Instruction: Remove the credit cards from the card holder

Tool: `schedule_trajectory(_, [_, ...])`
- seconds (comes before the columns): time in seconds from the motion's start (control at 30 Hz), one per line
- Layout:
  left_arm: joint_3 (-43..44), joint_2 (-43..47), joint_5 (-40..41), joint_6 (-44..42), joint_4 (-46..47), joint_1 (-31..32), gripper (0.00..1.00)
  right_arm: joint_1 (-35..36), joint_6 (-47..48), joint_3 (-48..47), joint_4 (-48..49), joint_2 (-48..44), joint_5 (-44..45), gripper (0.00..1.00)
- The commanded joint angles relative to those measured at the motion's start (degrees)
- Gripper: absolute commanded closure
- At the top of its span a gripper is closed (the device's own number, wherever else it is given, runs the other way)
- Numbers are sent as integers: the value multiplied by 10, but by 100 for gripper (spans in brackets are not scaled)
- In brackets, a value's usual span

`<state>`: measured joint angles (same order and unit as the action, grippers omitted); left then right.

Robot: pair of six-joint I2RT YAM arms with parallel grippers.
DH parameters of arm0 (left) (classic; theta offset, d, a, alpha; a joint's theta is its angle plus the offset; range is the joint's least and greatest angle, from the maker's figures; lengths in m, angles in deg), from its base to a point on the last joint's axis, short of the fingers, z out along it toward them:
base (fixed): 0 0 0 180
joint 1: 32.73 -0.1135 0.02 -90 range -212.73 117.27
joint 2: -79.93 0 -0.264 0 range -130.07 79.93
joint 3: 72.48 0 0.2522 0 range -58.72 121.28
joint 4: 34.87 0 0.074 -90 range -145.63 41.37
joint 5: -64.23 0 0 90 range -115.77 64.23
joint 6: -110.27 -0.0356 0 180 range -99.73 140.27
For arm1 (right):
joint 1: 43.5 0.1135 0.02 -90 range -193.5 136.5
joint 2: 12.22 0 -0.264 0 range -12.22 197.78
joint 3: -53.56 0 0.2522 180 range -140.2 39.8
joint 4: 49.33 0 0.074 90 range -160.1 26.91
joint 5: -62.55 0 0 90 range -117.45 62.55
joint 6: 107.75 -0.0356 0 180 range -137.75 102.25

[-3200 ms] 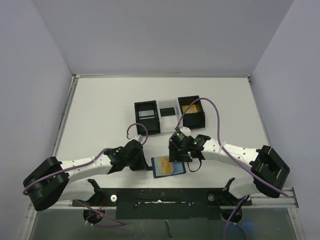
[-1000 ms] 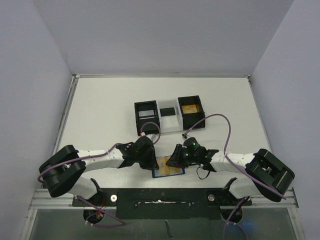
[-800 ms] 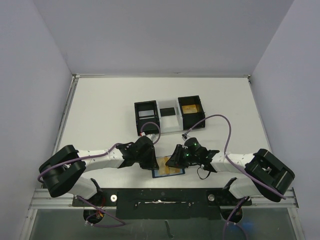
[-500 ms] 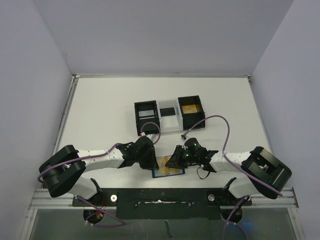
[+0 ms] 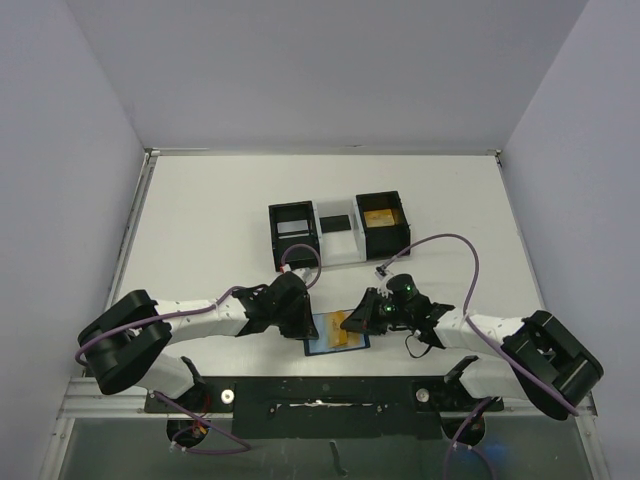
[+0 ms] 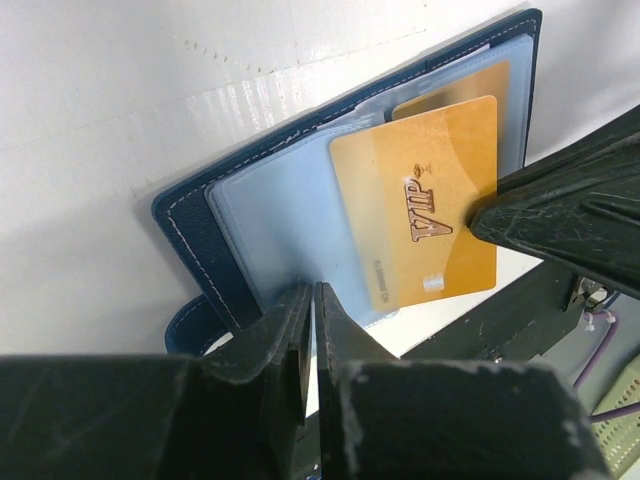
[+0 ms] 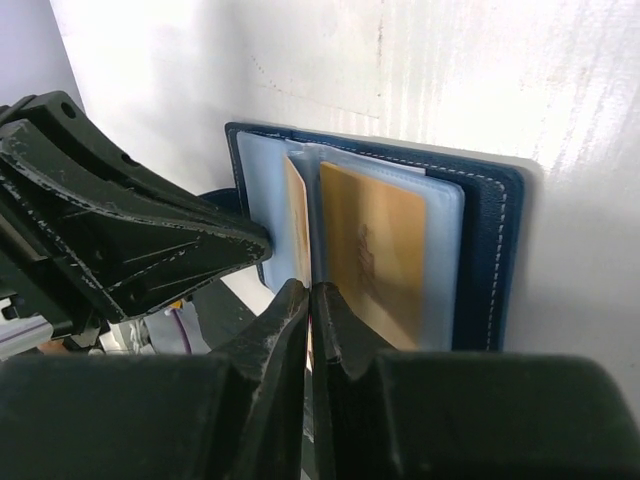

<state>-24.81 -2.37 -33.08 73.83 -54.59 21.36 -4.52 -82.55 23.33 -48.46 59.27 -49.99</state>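
Note:
The card holder [image 5: 318,342] lies open near the table's front edge, a navy bifold with pale blue sleeves [image 6: 270,215]. A gold credit card [image 6: 415,215] marked VIP lies partly out of its sleeve, and a second gold card [image 6: 455,85] sits behind plastic. My right gripper [image 5: 352,325] is shut on the VIP card's right edge, and a thin gold strip [image 7: 297,220] runs into its jaws [image 7: 311,292]. My left gripper [image 5: 303,322] is shut, with its tips [image 6: 312,292] resting on the sleeve's near edge.
Two black boxes [image 5: 295,235] [image 5: 384,235] joined by a clear section [image 5: 337,232] stand at mid-table. Something gold [image 5: 378,215] lies in the right box. A black rail [image 5: 320,395] runs just in front of the card holder.
My right gripper's jaws have closed on the gold card, and its wrist and forearm have shifted slightly right. The left gripper and the card holder have stayed where they were.

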Motion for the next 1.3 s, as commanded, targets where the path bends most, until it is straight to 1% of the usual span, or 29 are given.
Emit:
schedule_trajectory(0.0, [19, 5, 15, -4, -8, 2, 92, -13, 26, -6, -5, 4, -17, 96])
schedule_trajectory(0.13, [60, 24, 34, -4, -34, 2, 79, -13, 13, -6, 10, 17, -10, 96])
schedule_trajectory(0.2, [76, 33, 20, -7, -11, 9, 69, -13, 6, -2, 10, 13, 0, 96])
schedule_trajectory(0.27, [95, 27, 15, -13, 3, 21, 66, -13, 6, -3, 7, 10, 3, 96])
schedule_trajectory(0.33, [107, 12, 10, -16, -1, 26, 66, -13, 8, -6, -2, 6, 9, 96])
schedule_trajectory(0.4, [101, 1, 12, -3, 7, 26, 69, -13, 7, -3, -5, 3, 10, 96])
schedule_trajectory(0.5, [67, -6, 16, 20, 29, 26, 79, -13, 10, -3, -12, -1, 10, 96])
schedule_trajectory(0.57, [53, -11, 25, 26, 31, 26, 82, -13, 12, -2, -14, -6, 8, 95])
schedule_trajectory(0.63, [44, -21, 35, 28, 32, 26, 85, -13, 13, 2, -2, -7, -3, 94])
schedule_trajectory(0.73, [40, -48, 36, 25, 40, 26, 93, -14, 9, 14, 26, 1, -15, 92])
schedule_trajectory(0.8, [40, -66, 42, 21, 24, 30, 97, -13, 3, 19, 40, 6, -17, 91])
schedule_trajectory(0.87, [46, -73, 64, 21, -3, 39, 99, -13, -1, 24, 54, 9, -21, 89])
schedule_trajectory(0.93, [49, -69, 83, 22, -23, 48, 100, -13, -3, 26, 63, 7, -22, 84])
schedule_trajectory(1.07, [40, -64, 86, 25, -20, 50, 100, -13, -5, 27, 85, 8, -26, 79])
schedule_trajectory(1.27, [40, -58, 85, 23, -21, 50, 100, -12, -14, 21, 139, 50, -50, 77])
